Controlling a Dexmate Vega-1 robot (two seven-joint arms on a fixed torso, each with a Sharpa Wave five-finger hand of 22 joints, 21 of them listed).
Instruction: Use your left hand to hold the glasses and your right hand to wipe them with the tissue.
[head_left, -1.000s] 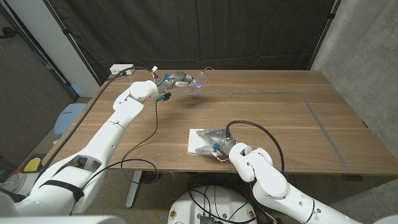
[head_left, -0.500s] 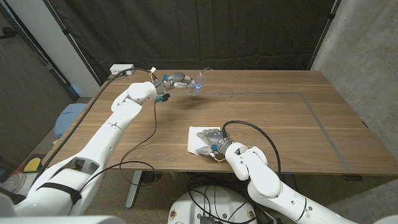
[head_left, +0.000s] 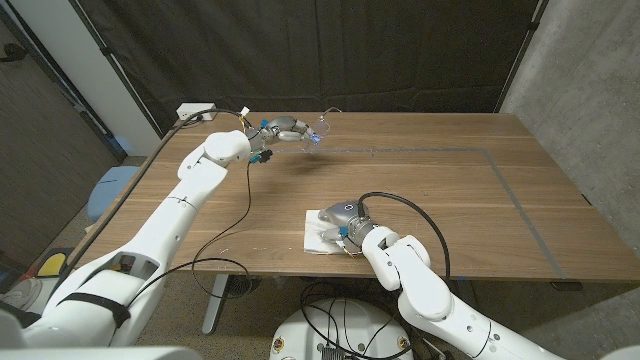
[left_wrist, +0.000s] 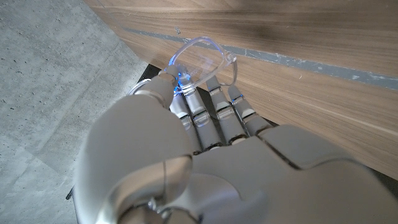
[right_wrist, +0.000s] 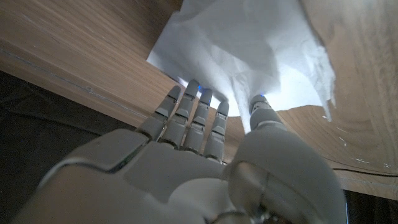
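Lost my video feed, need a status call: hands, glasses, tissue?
Left hand holds glasses up over table's far side. Right hand half open on tissue, all of it on table. Nothing between them.

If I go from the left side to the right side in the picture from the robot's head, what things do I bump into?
White box at the table's far left corner → left hand → clear-framed glasses it holds → right hand gathering the white tissue → grey tape line on the wooden table.

Wooden table (head_left: 450, 200) before a black curtain (head_left: 330, 50); concrete wall (head_left: 590, 90) at right, grey floor (head_left: 600, 320) below.
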